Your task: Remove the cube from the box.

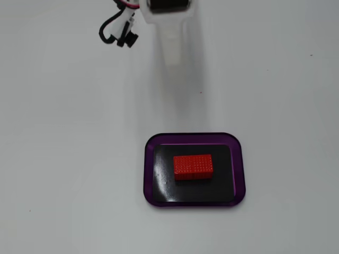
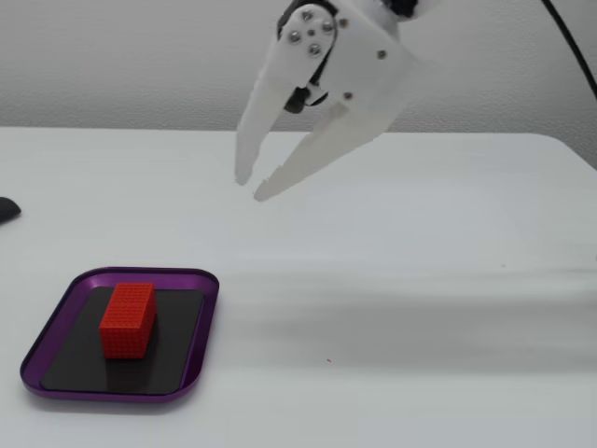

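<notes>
The red studded cube (image 1: 193,166) lies flat in the middle of the box (image 1: 238,169), a shallow tray with a purple rim and black floor. It shows in both fixed views, and the cube (image 2: 128,319) sits in the box (image 2: 201,336) at the lower left of the side one. My white gripper (image 2: 254,185) hangs in the air above the table, up and to the right of the box, well clear of it. Its jaws stand a little apart with nothing between them. From above, the gripper (image 1: 175,58) is beyond the box's far edge.
A black cable with a connector (image 1: 119,32) hangs from the arm at the top. A dark object (image 2: 5,208) sits at the left edge of the table. The white table's (image 2: 420,280) back edge meets a wall.
</notes>
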Controlling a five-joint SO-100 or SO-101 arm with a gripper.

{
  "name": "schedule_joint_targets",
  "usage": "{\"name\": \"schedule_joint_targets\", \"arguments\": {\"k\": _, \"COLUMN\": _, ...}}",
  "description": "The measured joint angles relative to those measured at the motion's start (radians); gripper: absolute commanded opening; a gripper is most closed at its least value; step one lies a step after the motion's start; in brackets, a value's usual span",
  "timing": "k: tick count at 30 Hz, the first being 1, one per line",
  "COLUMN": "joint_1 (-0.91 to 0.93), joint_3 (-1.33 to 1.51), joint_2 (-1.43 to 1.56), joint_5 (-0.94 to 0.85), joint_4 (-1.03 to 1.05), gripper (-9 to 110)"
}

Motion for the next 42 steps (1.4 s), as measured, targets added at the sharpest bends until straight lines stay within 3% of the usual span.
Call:
{"name": "schedule_joint_targets", "arguments": {"k": 6, "joint_1": 0.005, "joint_3": -0.348, "joint_2": -0.325, "joint_5": -0.014, "joint_4": 0.124, "gripper": 24}}
{"name": "schedule_joint_targets", "arguments": {"k": 14, "joint_1": 0.000, "joint_3": -0.663, "joint_2": -0.652, "joint_5": -0.014, "joint_4": 0.230, "gripper": 26}}
{"name": "schedule_joint_targets", "arguments": {"k": 42, "joint_1": 0.003, "joint_3": -0.715, "joint_2": -0.773, "joint_5": 0.008, "joint_4": 0.152, "gripper": 26}}
